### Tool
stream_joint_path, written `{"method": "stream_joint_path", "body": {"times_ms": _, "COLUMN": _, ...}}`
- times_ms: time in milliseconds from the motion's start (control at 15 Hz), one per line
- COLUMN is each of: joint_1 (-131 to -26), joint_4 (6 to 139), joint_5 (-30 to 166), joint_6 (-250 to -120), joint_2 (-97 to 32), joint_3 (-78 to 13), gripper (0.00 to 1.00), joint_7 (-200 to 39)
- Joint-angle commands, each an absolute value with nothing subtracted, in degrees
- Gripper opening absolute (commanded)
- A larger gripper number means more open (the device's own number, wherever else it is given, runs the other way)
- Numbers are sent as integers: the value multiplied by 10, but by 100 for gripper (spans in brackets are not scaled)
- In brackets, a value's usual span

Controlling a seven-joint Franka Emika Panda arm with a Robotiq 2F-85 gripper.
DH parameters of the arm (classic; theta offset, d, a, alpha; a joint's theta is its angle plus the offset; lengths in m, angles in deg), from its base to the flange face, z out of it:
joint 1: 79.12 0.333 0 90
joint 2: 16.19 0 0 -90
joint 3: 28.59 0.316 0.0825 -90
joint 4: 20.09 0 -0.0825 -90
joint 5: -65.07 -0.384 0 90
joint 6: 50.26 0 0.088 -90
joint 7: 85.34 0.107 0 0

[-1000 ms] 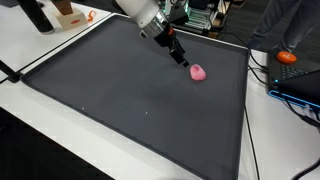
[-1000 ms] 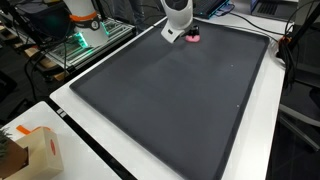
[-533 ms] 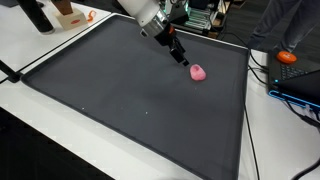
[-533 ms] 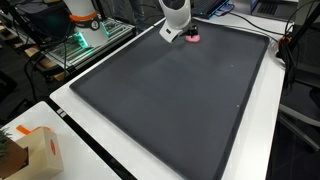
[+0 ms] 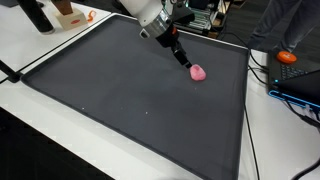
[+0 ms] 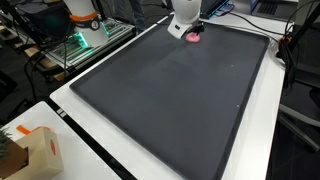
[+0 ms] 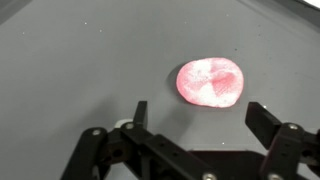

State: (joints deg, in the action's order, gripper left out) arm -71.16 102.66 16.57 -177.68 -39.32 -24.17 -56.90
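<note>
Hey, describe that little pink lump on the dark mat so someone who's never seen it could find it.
Start from the big dark mat that covers most of the table. Near one of its corners, just ahead of the open claw, lies a small rounded pink lump. It is the only pink thing on the mat, mottled with white.

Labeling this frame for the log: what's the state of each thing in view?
tool: open, empty, low over the mat, fingers either side of a gap just short of the pink lump.
pink lump: lying loose on the mat, not gripped.
mat: flat on the table, bare except for the lump.
</note>
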Motion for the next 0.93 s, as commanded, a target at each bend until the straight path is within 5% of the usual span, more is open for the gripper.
{"method": "stream_joint_path", "body": {"times_ms": 0, "joint_1": -698, "joint_4": 955, "joint_5": 238, "joint_6": -1732, "joint_2": -435, "joint_3": -247, "gripper": 100, "joint_7": -553}}
{"method": "stream_joint_path", "body": {"times_ms": 867, "joint_1": -638, "joint_4": 722, "joint_5": 495, "joint_6": -1625, "joint_2": -550, "joint_3": -209, "gripper": 100, "joint_7": -657}}
